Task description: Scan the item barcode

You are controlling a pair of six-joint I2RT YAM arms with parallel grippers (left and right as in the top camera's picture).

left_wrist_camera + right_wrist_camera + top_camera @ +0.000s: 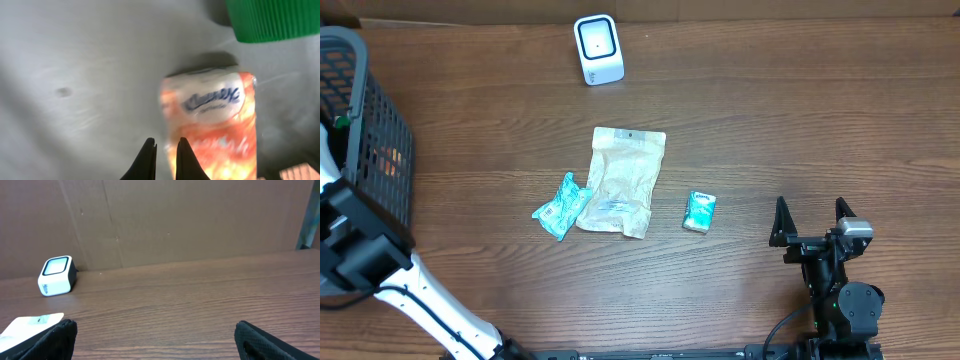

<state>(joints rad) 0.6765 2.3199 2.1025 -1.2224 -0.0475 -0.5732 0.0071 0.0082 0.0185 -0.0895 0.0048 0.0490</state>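
Note:
In the left wrist view an orange tissue pack (215, 120) with blue lettering lies blurred on a grey floor. My left gripper (165, 150) is shut, its black tips only a sliver apart at the pack's left edge. Whether they pinch the wrapper I cannot tell. From overhead the left arm (365, 255) reaches into the black basket (370, 110), which hides that gripper. The white scanner (598, 49) stands at the table's back, and its shape (56, 275) also shows in the right wrist view. My right gripper (812, 220) rests open at the front right, nothing between its fingers (252, 340).
A tan pouch (622, 182), a teal packet (560, 206) and a small teal tissue pack (699, 211) lie mid-table. A green ridged lid (272, 19) sits just beyond the orange pack. A cardboard wall (175, 220) closes off the table's far side.

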